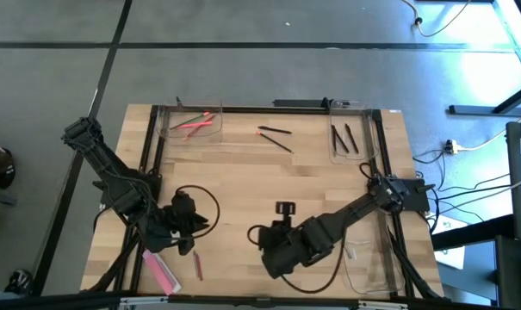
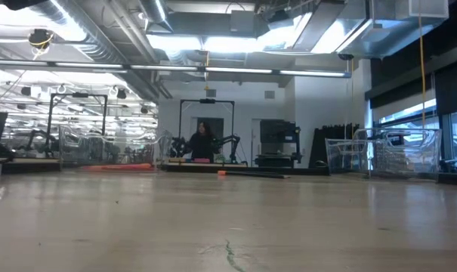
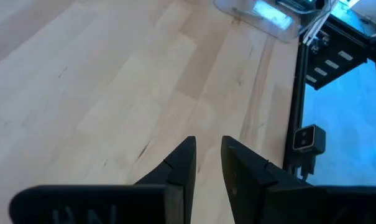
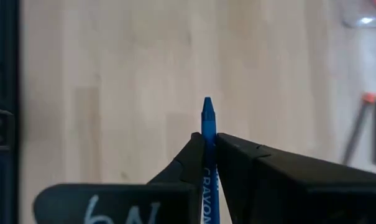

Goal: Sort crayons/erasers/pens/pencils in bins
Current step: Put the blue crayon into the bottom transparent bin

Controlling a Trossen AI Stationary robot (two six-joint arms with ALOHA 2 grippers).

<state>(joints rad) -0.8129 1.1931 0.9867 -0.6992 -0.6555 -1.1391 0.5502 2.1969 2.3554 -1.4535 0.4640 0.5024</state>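
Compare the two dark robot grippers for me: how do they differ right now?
The right gripper is shut on a blue crayon standing up between its fingers; the left gripper holds nothing, with a narrow gap between its fingers. The right sits low at the table's middle, the left near the left edge. Both have dark two-finger jaws over the light wooden table.

Both arms (image 1: 114, 176) matte black, segmented, with black cables looping off them at lower centre of the high view. Wedge-shaped black fingers (image 3: 181, 165); white handwritten marks on the wrist plates, possibly "6N" on the right.
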